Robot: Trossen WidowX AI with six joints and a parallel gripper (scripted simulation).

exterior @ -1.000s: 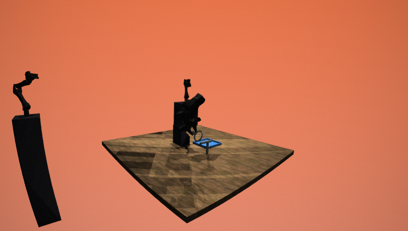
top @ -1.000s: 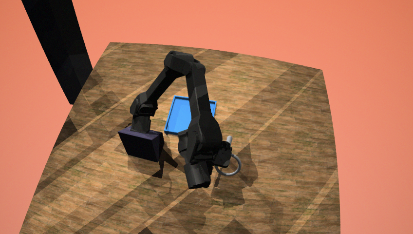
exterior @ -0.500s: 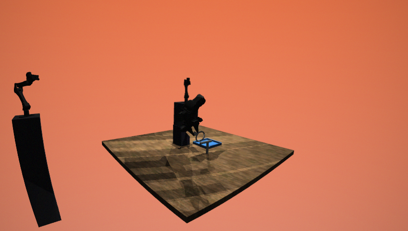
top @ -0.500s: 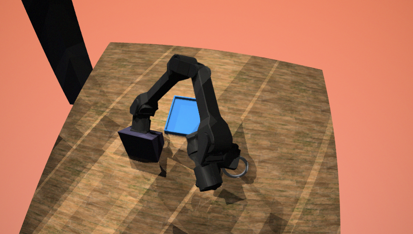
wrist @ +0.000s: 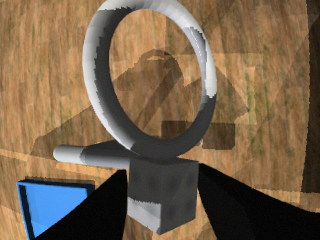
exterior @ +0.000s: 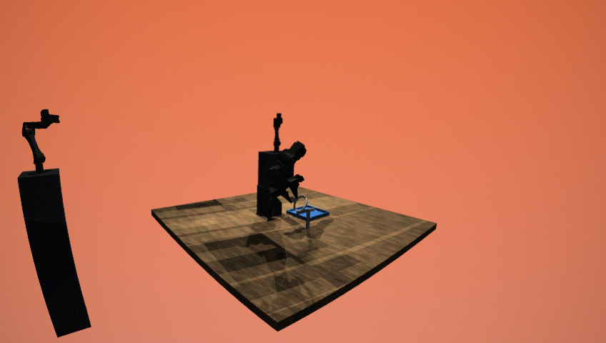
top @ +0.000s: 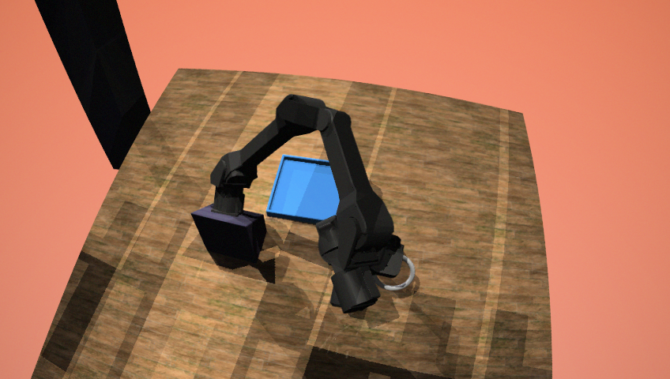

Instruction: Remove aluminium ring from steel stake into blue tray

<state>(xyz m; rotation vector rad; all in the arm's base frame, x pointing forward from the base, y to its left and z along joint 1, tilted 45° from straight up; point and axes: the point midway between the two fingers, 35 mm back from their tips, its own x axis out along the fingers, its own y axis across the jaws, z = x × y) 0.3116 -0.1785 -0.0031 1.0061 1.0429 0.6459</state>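
Claw is clamped on the small tab of the ring, one dark finger either side of the block. The ring sticks out from there, tipped up, nowhere near flat. I've got it up off the tabletop, near the top of the stake.

Taking the stake as reference: in my exterior view the ring shows at its upper end, overlapping the cross-bar a little. From the wrist I see only wood and shadows through the hoop, no post or bar, so I'd log the ring as free. Exact gap: can't tell; the top view has the stake hidden.

The blue tray sits beyond the stake in the exterior view, nothing delivered there.

Done, I'd say: tab gripped, ring off the stake. Left: carry it over to the tray beyond the stake, turn it level, lay it flat inside, let go, back away. Call it past halfway, hard part likely behind me. Watch for the hoop brushing the cross-bar on the way out.
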